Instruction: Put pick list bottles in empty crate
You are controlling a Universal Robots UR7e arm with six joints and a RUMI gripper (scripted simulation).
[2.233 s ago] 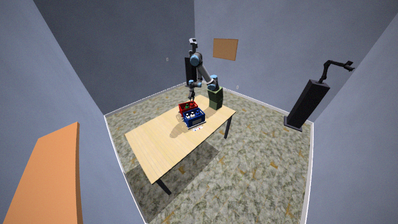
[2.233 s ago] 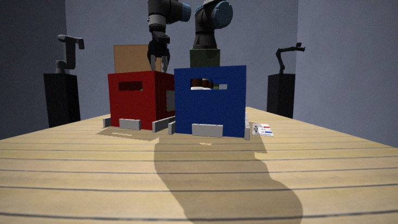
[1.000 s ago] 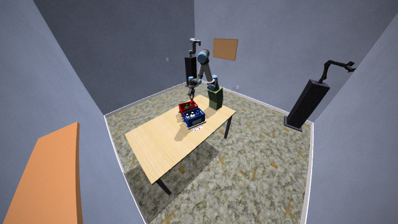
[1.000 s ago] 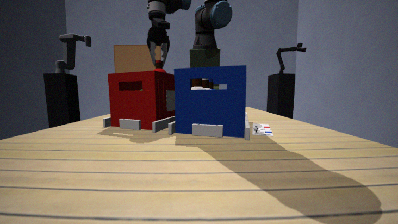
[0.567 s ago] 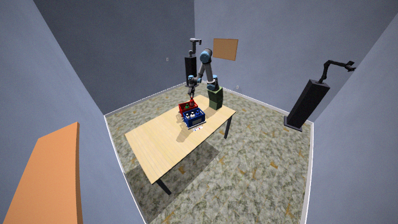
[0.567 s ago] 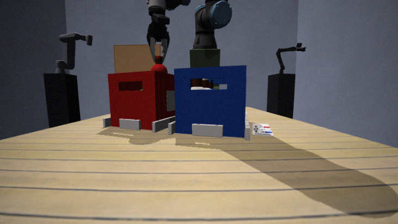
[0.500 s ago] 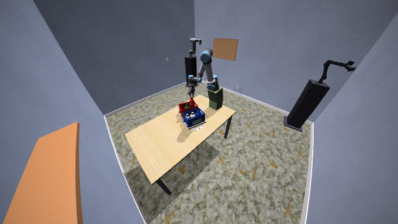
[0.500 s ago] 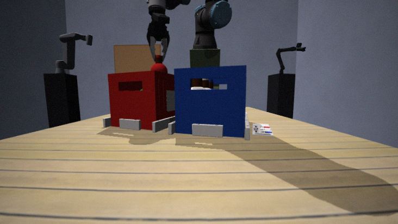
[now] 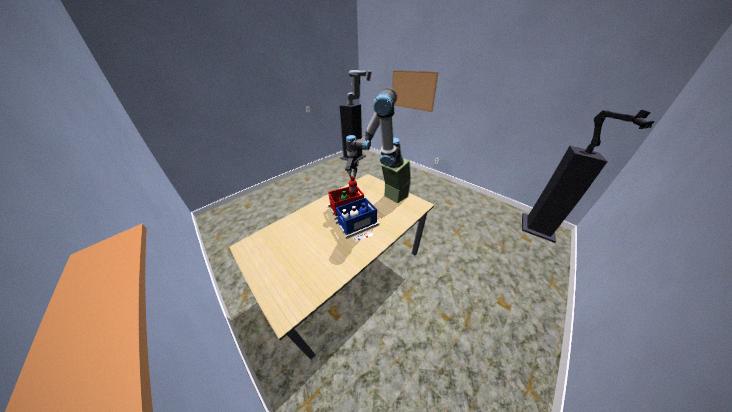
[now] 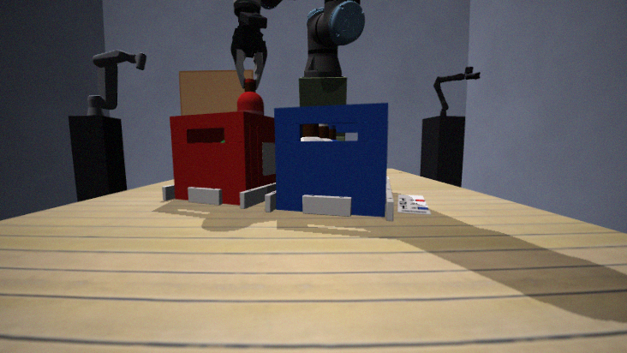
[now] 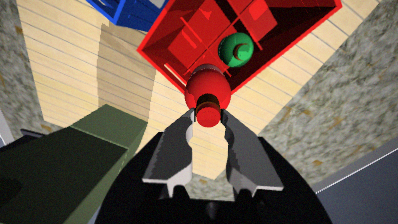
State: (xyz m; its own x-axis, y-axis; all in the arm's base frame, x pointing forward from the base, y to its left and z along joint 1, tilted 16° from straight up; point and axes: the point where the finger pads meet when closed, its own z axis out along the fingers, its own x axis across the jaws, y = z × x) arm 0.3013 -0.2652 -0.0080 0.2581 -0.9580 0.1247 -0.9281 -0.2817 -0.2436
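- The gripper (image 9: 352, 175) (image 10: 250, 85) (image 11: 207, 109) was closed on the neck of the red bottle (image 9: 352, 186) (image 10: 250, 103) (image 11: 207, 90), which stood roughly upright, its shoulder above the rim of the red crate (image 9: 338, 205) (image 10: 206, 162) (image 11: 300, 38).
- Its base was hidden; carried sideways too low, it could have caught the rim or a divider and dragged or tipped the loose crate.
- A swing could have knocked the green bottle (image 9: 344, 196) (image 11: 232, 52), beside it in that crate.
- The narrow neck grip looked prone to pivoting or slipping if the body struck a wall.
- The blue crate (image 9: 346, 225) (image 10: 329, 175) (image 11: 131, 12), probably the target, already held two white bottles (image 9: 353, 210) and a blue bottle (image 9: 363, 207); coming down off-centre risked hitting them.
- The pick list (image 9: 363, 236) (image 10: 413, 204) showed red and blue bars, but its counts were too small to read, so a miscount remained possible.

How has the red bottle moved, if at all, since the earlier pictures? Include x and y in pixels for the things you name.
Yes, upward: the red bottle (image 9: 352, 185) (image 10: 249, 102) (image 11: 208, 90) now stands clearly higher above the red crate's rim (image 9: 335, 191) (image 10: 206, 115) (image 11: 287, 47).
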